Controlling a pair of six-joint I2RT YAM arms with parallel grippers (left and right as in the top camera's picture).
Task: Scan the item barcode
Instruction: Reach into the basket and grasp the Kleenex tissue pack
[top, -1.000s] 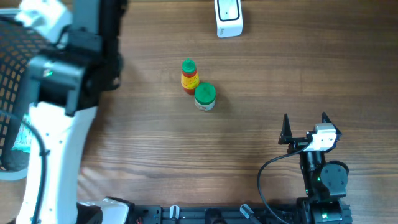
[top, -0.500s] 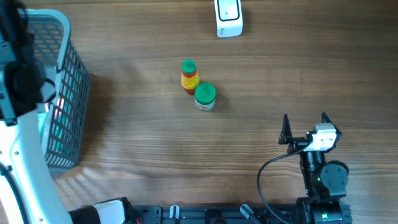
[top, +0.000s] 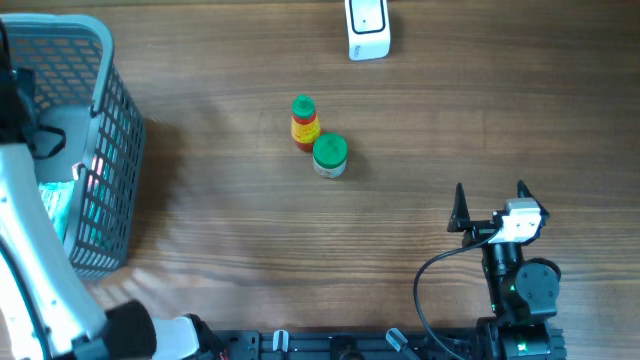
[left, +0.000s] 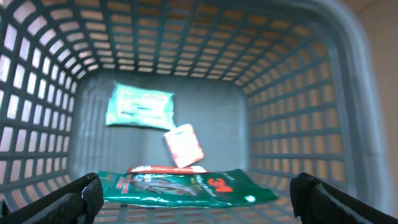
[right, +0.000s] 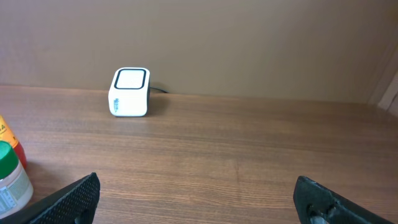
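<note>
Overhead looks down — left wrist into basket (left: 292, 93), right wrist toward scanner (right: 130, 92).

You'll find the scanner (top: 367, 30), a small white box with a dark-rimmed face, at the table's (top: 450, 120) far edge. Near the middle, two items stand upright and touching: a red-and-yellow bottle (top: 304, 122) with a green cap and a green-lidded jar (top: 330, 155). In the basket (top: 100, 150) at the left lie a pale teal pack (left: 138, 106), a small tilted pink-and-white packet (left: 184, 145) and a dark green pouch (left: 186, 186), lying flat.
</note>
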